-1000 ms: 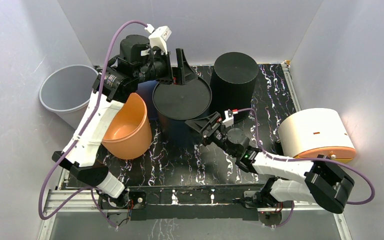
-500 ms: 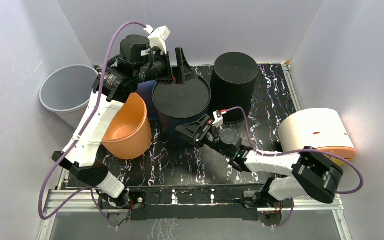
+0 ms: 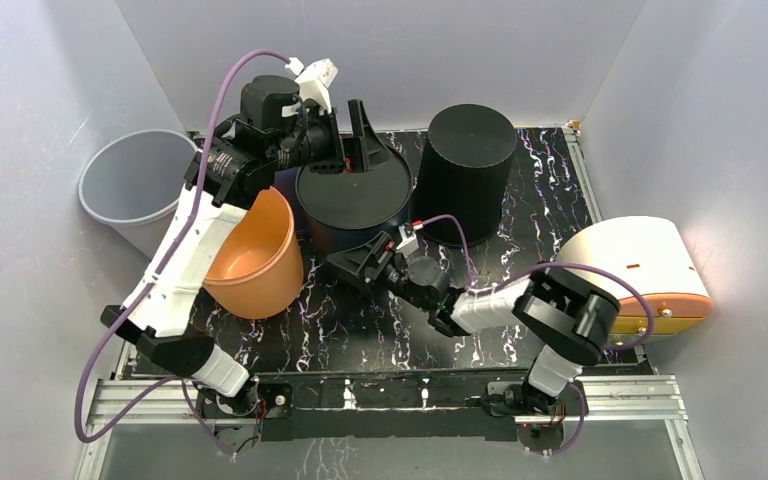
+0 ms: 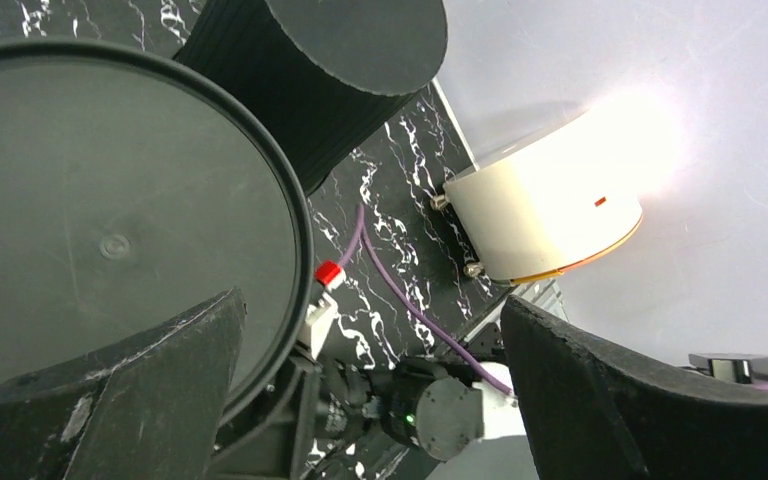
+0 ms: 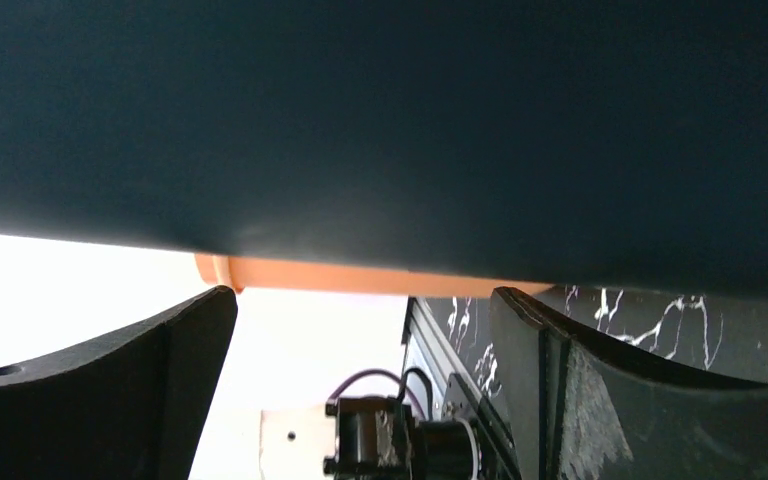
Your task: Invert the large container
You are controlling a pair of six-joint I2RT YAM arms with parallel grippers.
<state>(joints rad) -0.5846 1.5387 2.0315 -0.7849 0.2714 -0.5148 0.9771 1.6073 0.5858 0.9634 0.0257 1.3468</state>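
As seen from above, the large container [image 3: 352,195] is found upper-centre of the top view on the black marbled table [image 3: 545,215]. Its flat closed base is turned up twd the camera & its long axis is approx. vertical; the mouth is hidden beneath. The left gripper [image 3: 360,140] is placed at the far rim w/ jaws spread wide. One finger [image 4: 110,400] is seen over the base disc & the other well clear, so nothing is clamped. The right gripper [image 3: 345,266] is set low, close to the near wall, jaws likewise parted & unloaded. In its wrist view the upper frame is filled by the dark wall. An orange bucket [image 3: 258,255] is crowded in just left of the container, & a ribbed black cylinder [image 3: 468,165] just right. A grey bin [image 3: 125,185] is seen at far left, & a cream round-topped chest of drawers at far right.
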